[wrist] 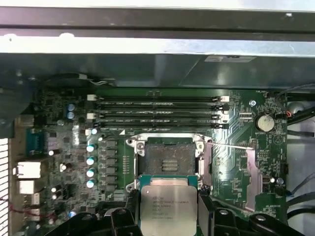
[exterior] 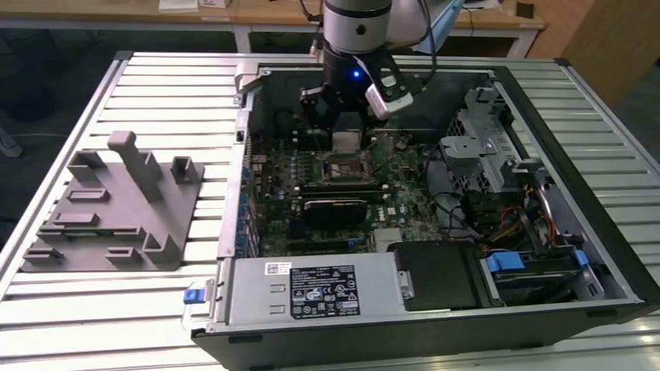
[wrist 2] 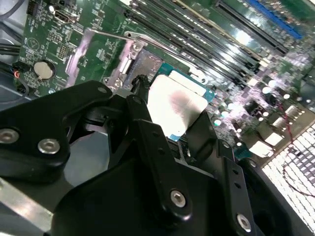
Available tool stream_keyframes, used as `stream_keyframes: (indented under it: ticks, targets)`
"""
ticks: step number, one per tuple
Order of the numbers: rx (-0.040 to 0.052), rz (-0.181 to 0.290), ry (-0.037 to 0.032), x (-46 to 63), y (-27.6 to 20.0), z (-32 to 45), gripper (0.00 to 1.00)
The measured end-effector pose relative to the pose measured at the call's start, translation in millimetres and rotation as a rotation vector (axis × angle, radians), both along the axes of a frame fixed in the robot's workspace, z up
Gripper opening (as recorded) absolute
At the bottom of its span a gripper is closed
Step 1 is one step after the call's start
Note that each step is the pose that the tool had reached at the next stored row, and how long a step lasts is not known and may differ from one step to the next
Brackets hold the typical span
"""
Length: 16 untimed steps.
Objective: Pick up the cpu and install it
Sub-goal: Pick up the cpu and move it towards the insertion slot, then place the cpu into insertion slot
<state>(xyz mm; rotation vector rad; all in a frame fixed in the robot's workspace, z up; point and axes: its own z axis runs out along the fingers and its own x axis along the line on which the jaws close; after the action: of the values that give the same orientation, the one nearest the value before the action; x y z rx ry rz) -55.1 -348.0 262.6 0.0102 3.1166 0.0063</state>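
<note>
One cpu (wrist: 168, 204), silvery top up, is clamped by its two opposite edges between the black fingers (wrist 2: 147, 132) of the gripper (wrist: 168, 207), closed on the chip. It hangs over the green motherboard (wrist: 236, 167), just beside the open cpu socket (wrist: 167, 160), whose dark bed is bare. Four memory slots (wrist: 157, 110) run along the socket's other side. All this lies inside the open computer case (exterior: 577, 139). A grey fixture (exterior: 113, 209) stands on the slatted table (exterior: 62, 100), well apart at the exterior view's left.
</note>
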Motion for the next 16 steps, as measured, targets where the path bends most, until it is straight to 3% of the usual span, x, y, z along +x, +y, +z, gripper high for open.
stream_keyframes:
  ticks: [10, 16]
  targets:
    - [-0.0013, 0.000, 0.0000, 2.9, 4.8, -15.2, 0.55]
    - [-0.0015, 0.000, 0.0001, 2.9, 5.0, -16.5, 0.55]
